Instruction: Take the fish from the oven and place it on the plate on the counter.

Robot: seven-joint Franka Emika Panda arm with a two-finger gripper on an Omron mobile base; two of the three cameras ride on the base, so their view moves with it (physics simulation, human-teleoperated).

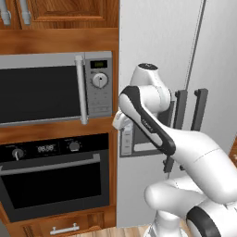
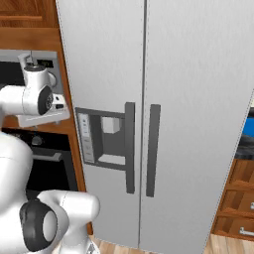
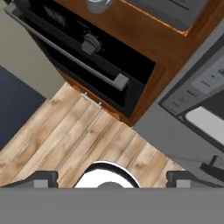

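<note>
Hand view gives you the gripper (image 3: 111,178) with jaws spread wide, holding nothing, above wooden floor (image 3: 65,140). Your oven (image 3: 87,57) sits at eleven o'clock there, door shut, handle (image 3: 70,57) across it. Left base view puts the oven (image 1: 55,176) under the microwave (image 1: 55,88).

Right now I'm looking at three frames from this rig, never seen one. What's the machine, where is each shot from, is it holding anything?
It's a white robot arm on a mobile base in a rendered kitchen. Two pictures come from base cameras behind the arm, left and right; the third looks along the hand, its two dark fingertips standing apart at the bottom, nothing between them. Ahead stand the black oven, door closed, the silver microwave above it, and a grey fridge beside. The hand camera looks down at the oven's bar handle and the wood floor.
</note>
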